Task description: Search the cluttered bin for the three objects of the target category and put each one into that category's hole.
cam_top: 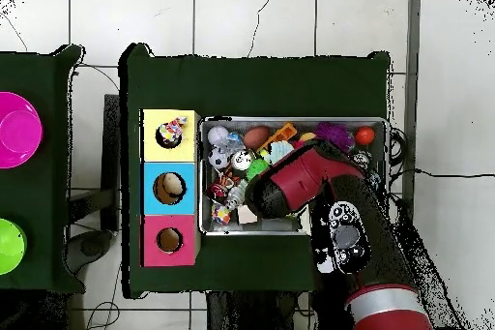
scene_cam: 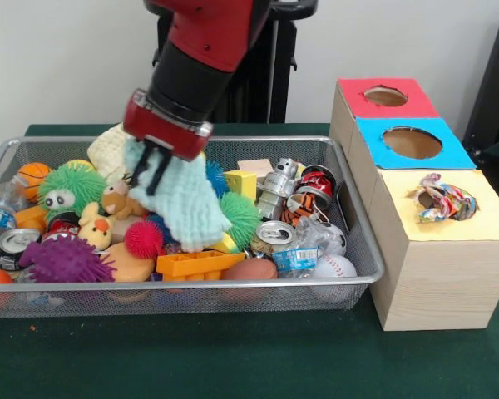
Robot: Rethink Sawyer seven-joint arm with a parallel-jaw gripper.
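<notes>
My gripper (scene_cam: 154,173) is over the left middle of the wire bin (scene_cam: 233,283), shut on the mint-green waffle cloth (scene_cam: 193,208). The cloth hangs from the fingers down onto the clutter. The cream waffle cloth (scene_cam: 108,148) lies in the bin's left middle, just behind the gripper. The multicoloured cloth (scene_cam: 441,199) is bunched in the round hole of the yellow-topped box (scene_cam: 482,223); it also shows in the overhead view (cam_top: 174,131). In the overhead view my arm (cam_top: 290,183) covers the gripper and much of the bin (cam_top: 218,230).
The bin holds green (scene_cam: 71,189) and purple (scene_cam: 62,259) spiky balls, plush animals (scene_cam: 96,226), cans (scene_cam: 273,237), a baseball (scene_cam: 335,266) and an orange brick (scene_cam: 195,264). The blue-topped hole (scene_cam: 412,142) and the red-topped hole (scene_cam: 386,96) lie beyond the yellow box. A pink bowl (cam_top: 14,130) sits on a side table.
</notes>
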